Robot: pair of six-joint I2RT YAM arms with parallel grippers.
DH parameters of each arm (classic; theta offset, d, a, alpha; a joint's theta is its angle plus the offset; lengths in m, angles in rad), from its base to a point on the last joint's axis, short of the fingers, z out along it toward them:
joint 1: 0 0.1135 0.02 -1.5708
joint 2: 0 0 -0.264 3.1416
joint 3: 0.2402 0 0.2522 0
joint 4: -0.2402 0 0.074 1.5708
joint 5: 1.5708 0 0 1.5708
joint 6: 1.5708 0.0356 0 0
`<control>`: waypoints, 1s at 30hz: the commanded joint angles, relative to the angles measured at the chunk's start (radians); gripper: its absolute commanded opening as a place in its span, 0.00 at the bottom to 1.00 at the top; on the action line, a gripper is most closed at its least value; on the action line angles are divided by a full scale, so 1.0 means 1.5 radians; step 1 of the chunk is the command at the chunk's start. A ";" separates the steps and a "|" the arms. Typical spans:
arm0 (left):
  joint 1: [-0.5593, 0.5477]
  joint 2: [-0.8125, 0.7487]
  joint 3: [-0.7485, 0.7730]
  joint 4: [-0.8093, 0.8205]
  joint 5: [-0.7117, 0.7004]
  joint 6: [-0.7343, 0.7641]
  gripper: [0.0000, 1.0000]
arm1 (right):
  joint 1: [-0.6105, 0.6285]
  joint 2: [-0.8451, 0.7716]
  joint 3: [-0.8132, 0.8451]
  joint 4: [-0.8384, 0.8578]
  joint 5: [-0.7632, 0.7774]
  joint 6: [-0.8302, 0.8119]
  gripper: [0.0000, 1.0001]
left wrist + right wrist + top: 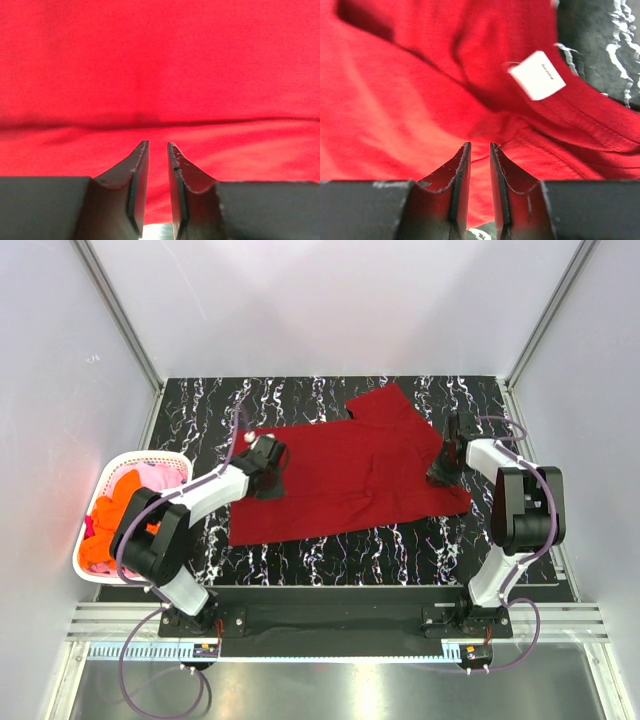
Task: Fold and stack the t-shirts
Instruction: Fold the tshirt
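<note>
A dark red t-shirt (350,475) lies spread out on the black marbled table (330,555), with a sleeve pointing to the back. My left gripper (272,465) hangs over the shirt's left edge. In the left wrist view its jaws (157,144) stand a narrow gap apart, and only flat red cloth (160,75) shows beyond them. At the shirt's right edge is my right gripper (440,470); its jaws (479,145) are also slightly open over rumpled red cloth (395,100). A white label (537,75) shows near the collar.
A white plastic basket (150,457) stands at the table's left edge and holds an orange shirt (110,520) and a pink one (160,478). White walls close in the back and both sides. Both arm bases sit along the near edge.
</note>
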 commanded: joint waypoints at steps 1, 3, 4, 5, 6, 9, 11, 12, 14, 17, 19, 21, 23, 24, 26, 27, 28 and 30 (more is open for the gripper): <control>0.040 -0.001 -0.020 -0.036 -0.042 -0.028 0.21 | -0.007 0.009 -0.016 -0.005 0.064 0.011 0.27; 0.051 0.004 -0.034 -0.047 -0.071 -0.034 0.20 | -0.040 0.006 -0.035 -0.004 0.078 0.011 0.27; 0.059 0.008 -0.039 -0.050 -0.088 -0.038 0.17 | -0.050 0.001 -0.050 -0.003 0.090 0.014 0.27; 0.062 0.012 -0.047 -0.052 -0.099 -0.040 0.16 | -0.060 -0.001 -0.057 -0.001 0.095 0.015 0.27; 0.065 0.019 -0.053 -0.055 -0.108 -0.039 0.15 | -0.068 -0.003 -0.063 -0.001 0.099 0.016 0.27; 0.067 0.038 -0.067 -0.055 -0.139 -0.041 0.14 | -0.095 0.001 -0.078 0.003 0.109 0.014 0.26; 0.068 0.047 -0.067 -0.056 -0.143 -0.054 0.13 | -0.104 -0.001 -0.088 0.011 0.111 0.015 0.26; 0.067 0.046 -0.068 -0.058 -0.142 -0.058 0.13 | -0.104 -0.005 -0.091 0.014 0.108 0.015 0.26; 0.067 0.038 -0.070 -0.058 -0.138 -0.072 0.12 | -0.104 -0.018 -0.096 0.015 0.094 0.018 0.26; 0.067 0.016 -0.072 -0.068 -0.152 -0.078 0.11 | -0.104 -0.047 -0.101 0.014 0.088 0.024 0.27; 0.067 0.001 -0.070 -0.086 -0.174 -0.081 0.09 | -0.105 -0.063 -0.104 0.012 0.102 0.029 0.27; 0.067 -0.024 -0.062 -0.103 -0.186 -0.079 0.09 | -0.107 -0.066 -0.104 0.002 0.109 0.036 0.29; 0.067 -0.047 -0.048 -0.123 -0.194 -0.078 0.13 | -0.107 -0.066 -0.106 -0.004 0.104 0.043 0.29; 0.068 -0.055 -0.045 -0.128 -0.192 -0.080 0.16 | -0.107 -0.066 -0.107 -0.006 0.098 0.045 0.30; 0.065 -0.085 -0.050 -0.131 -0.169 -0.082 0.21 | -0.107 -0.074 -0.119 -0.010 0.083 0.051 0.31; 0.063 -0.095 -0.056 -0.131 -0.163 -0.085 0.22 | -0.107 -0.091 -0.126 -0.012 0.090 0.057 0.31; 0.057 -0.105 -0.061 -0.131 -0.156 -0.086 0.24 | -0.107 -0.101 -0.142 -0.015 0.097 0.060 0.30; 0.053 -0.133 -0.079 -0.116 -0.148 -0.084 0.25 | -0.107 -0.127 -0.159 -0.019 0.118 0.064 0.31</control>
